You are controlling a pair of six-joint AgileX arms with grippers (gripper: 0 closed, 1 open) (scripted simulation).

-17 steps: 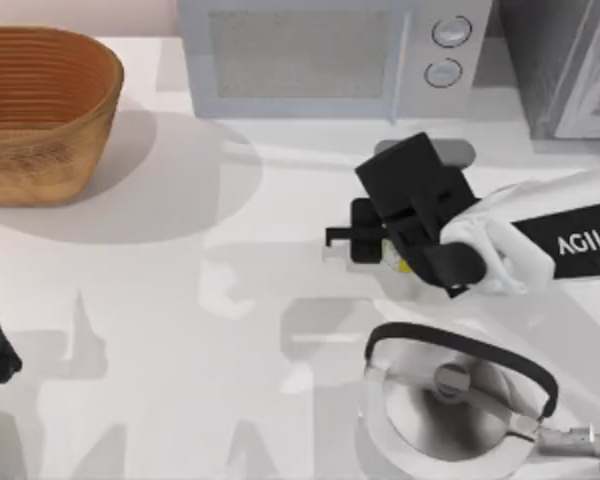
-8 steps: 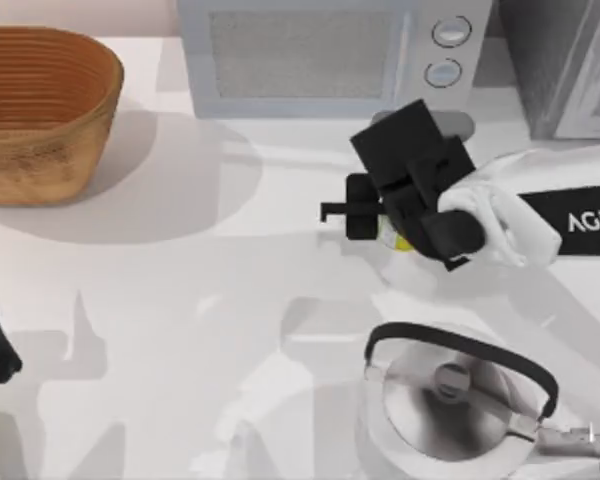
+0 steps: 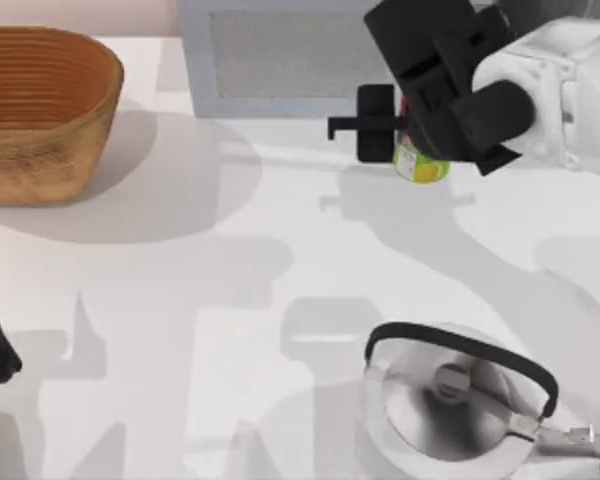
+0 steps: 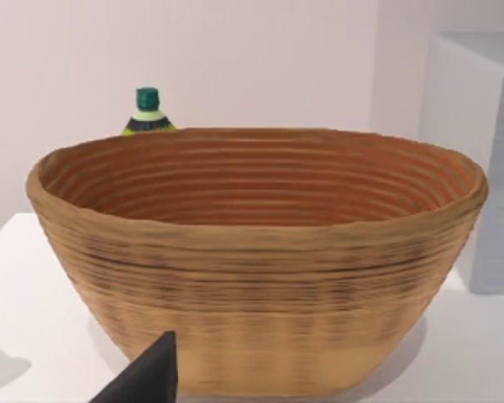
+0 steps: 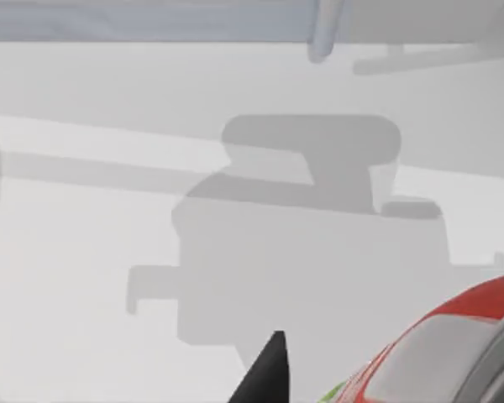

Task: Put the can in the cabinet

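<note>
Right gripper (image 3: 405,130) fingers pinching the can (image 3: 421,165), aloft before the microwave (image 3: 280,55); left fingers' state untellable.

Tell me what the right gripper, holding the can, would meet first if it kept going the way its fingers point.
The right gripper, shut on the can, points toward the table's left; the way looks free, though the basket lies far off near that line. Height is unclear.

The right gripper (image 3: 405,130) is holding the can (image 3: 420,165) above the table (image 3: 230,290), right in front of the microwave (image 3: 280,60), which is blocking the way back. The kettle (image 3: 460,400) is standing well below it. The middle of the table is lying open; the basket (image 3: 40,110) is sitting far left.
</note>
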